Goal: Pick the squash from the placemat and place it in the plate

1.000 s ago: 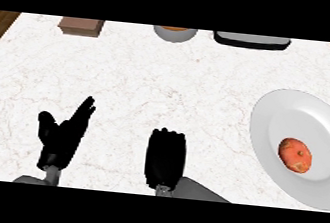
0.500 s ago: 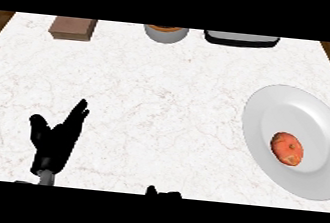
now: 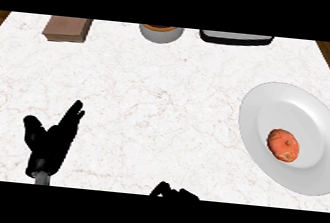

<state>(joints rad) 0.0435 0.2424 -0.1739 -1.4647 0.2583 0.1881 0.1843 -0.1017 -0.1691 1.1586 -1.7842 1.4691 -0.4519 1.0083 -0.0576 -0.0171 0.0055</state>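
An orange squash (image 3: 283, 144) lies inside the white plate (image 3: 272, 114) at the right of the counter, a little left of the plate's middle. My left hand (image 3: 48, 140) rests open at the lower left, fingers pointing up and away, holding nothing. Only the fingertips of my right hand (image 3: 169, 191) show at the lower edge, well left of the plate and apart from it. No placemat shows in this view.
Along the far edge stand a brown block (image 3: 67, 28), a grey bowl with orange contents (image 3: 161, 33) and a dark tray (image 3: 234, 38). Wooden floor shows beyond the counter's left and right edges.
My right hand has drawn back toward the lower edge, from fully visible to only its fingertips. The squash stays in the plate. The left hand has kept its pose.
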